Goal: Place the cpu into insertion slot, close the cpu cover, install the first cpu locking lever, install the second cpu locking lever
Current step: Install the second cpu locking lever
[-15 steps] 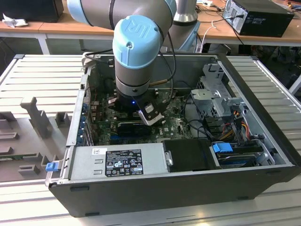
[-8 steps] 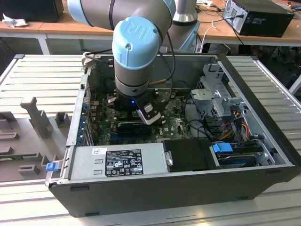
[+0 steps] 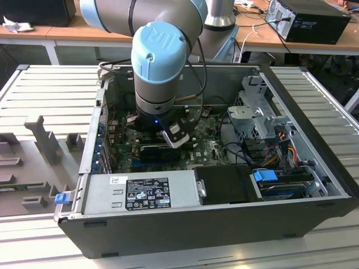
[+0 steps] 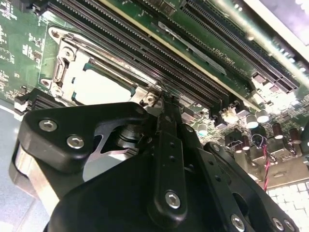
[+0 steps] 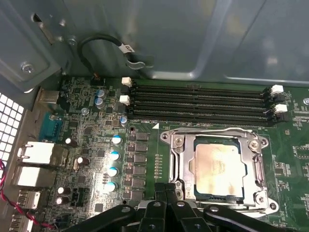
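Observation:
The cpu lies flat in the insertion slot, its dull silver face showing through the square opening of the cpu cover. The cover lies down flat over it. A thin metal lever runs along one side of the socket frame. My gripper is shut, fingertips together, just off the socket's edge and a little above the board, with nothing seen between them. In the second wrist view the gripper points at the corner of the cover beside the cpu. My arm reaches down into the open computer case.
Long black memory slots run beside the socket. Capacitors and rear ports stand on the green board. The power supply, drive cage and cables crowd the case. A grey fixture stands outside, at the exterior view's left.

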`<action>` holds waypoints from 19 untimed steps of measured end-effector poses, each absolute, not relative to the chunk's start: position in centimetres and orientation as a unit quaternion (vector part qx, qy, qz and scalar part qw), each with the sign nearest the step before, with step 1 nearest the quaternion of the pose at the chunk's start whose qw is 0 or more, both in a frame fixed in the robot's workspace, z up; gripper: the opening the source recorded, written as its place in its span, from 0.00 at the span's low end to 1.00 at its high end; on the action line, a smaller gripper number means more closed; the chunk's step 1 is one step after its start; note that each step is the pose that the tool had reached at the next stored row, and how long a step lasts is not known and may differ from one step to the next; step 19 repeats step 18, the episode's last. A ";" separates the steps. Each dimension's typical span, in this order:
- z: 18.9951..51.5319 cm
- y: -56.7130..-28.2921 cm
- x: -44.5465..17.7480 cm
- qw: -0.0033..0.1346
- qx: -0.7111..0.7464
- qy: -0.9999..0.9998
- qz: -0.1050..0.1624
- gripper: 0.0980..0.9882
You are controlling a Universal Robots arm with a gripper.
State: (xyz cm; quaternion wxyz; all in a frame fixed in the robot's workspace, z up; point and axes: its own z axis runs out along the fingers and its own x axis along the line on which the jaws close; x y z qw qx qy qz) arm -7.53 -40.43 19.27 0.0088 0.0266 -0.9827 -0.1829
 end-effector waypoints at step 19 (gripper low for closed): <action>23.5 -40.4 -7.6 0.009 0.027 -0.983 -0.184 0.01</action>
